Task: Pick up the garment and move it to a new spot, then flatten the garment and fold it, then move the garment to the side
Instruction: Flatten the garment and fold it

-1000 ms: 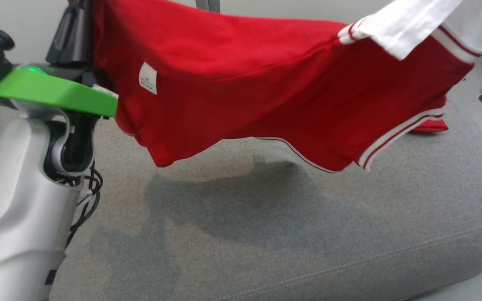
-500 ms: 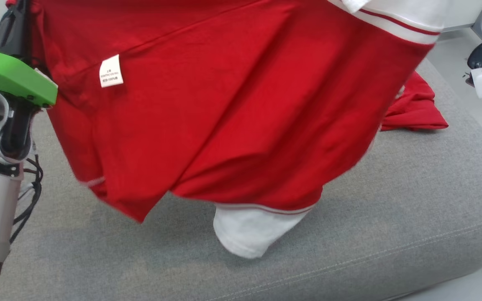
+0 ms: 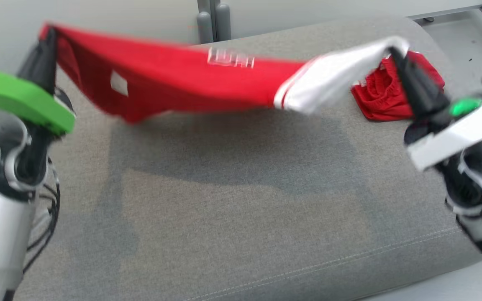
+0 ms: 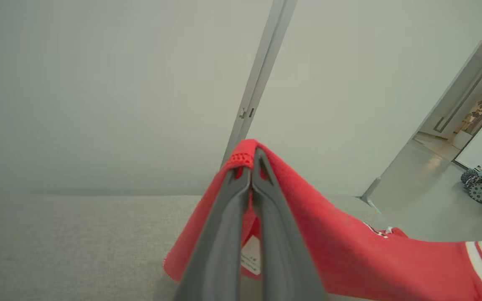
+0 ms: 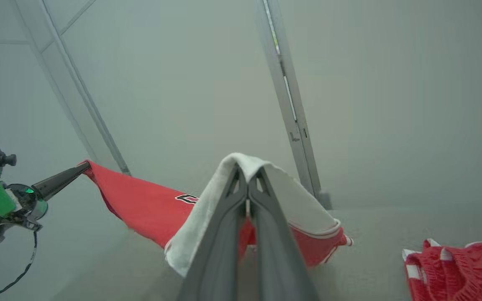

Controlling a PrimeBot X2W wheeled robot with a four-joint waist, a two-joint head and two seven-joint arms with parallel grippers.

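Left hand: fingers pressed together, pinching a red hem corner of the garment. Right hand: likewise closed tight, on the white sleeve end.

Between the two hands the garment hangs stretched out in the air above the grey cushion, apart from it (the head view is blurred, so I cannot read the folds). A white label shows near my left end. A second red piece lies crumpled on the cushion, close under my right hand.

Risks, as I judge them:
- Each hold is on a thin edge, so a sharp tug apart could slip the cloth free.
- Lowering on the right could drop the sleeve onto the crumpled piece and tangle the two.
- The slack lower edge may tuck under on landing and leave a crease to undo.
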